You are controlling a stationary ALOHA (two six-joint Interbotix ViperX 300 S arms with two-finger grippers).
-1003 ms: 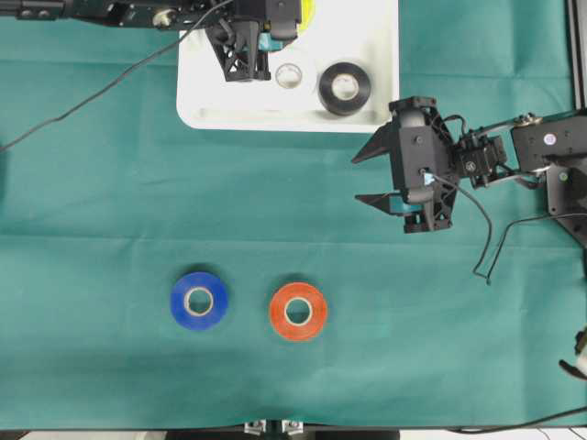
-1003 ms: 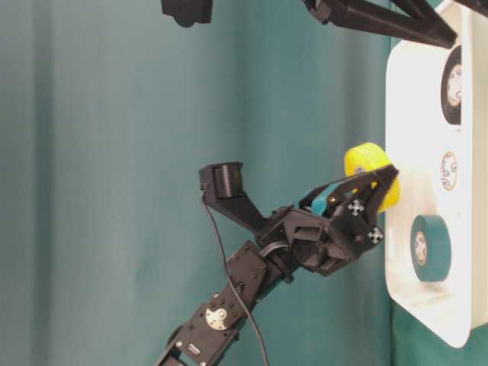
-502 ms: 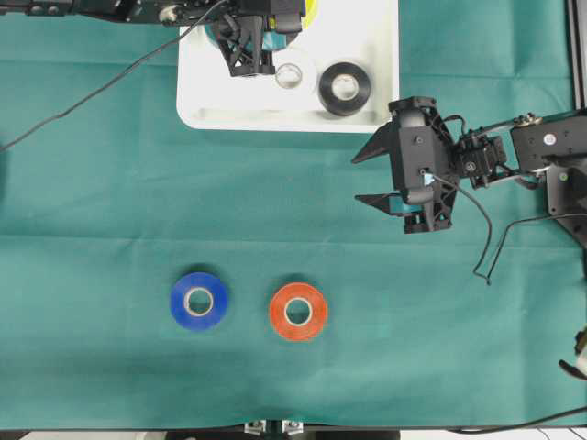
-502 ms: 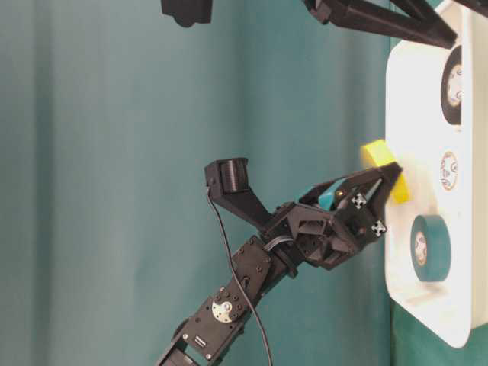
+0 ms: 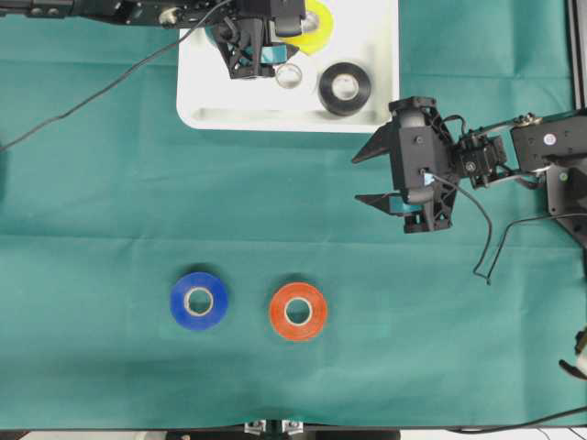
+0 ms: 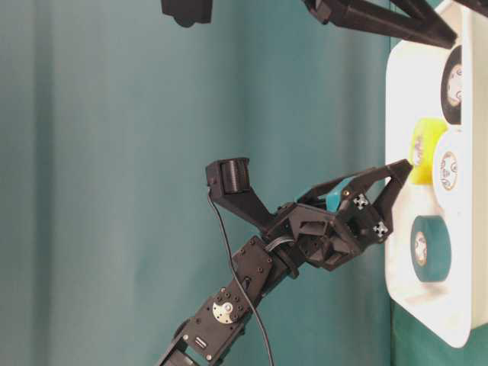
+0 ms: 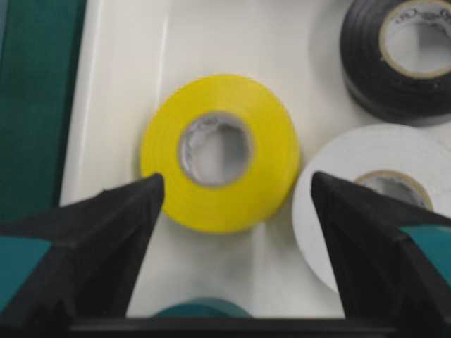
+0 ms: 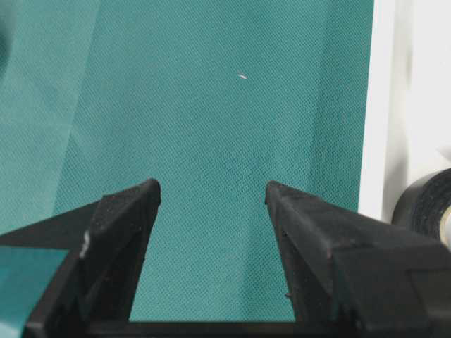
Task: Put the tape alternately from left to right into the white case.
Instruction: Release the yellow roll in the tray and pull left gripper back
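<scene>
The white case (image 5: 275,115) lies at the table's far edge. A yellow tape roll (image 5: 320,32) rests in it, free, beside a white roll (image 5: 290,75) and a black roll (image 5: 345,88). My left gripper (image 5: 275,46) hovers open over the case. In the left wrist view the yellow roll (image 7: 220,151) lies just ahead of its spread fingertips, and the white roll (image 7: 380,204) sits to the right. A teal roll (image 6: 431,248) lies in the case below the gripper. Blue (image 5: 183,307) and orange-red (image 5: 280,316) rolls sit on the cloth. My right gripper (image 5: 357,178) is open and empty.
A green cloth (image 5: 110,183) covers the table. The right wrist view shows bare cloth between the right gripper (image 8: 211,186) fingers, with the case rim (image 8: 384,105) and the black roll's edge (image 8: 426,204) at the right. A black cable (image 5: 92,96) runs across the left.
My left gripper opened and let go of the yellow roll, which dropped from its fingers into the case and now lies beside the white roll. The right arm has not moved.
</scene>
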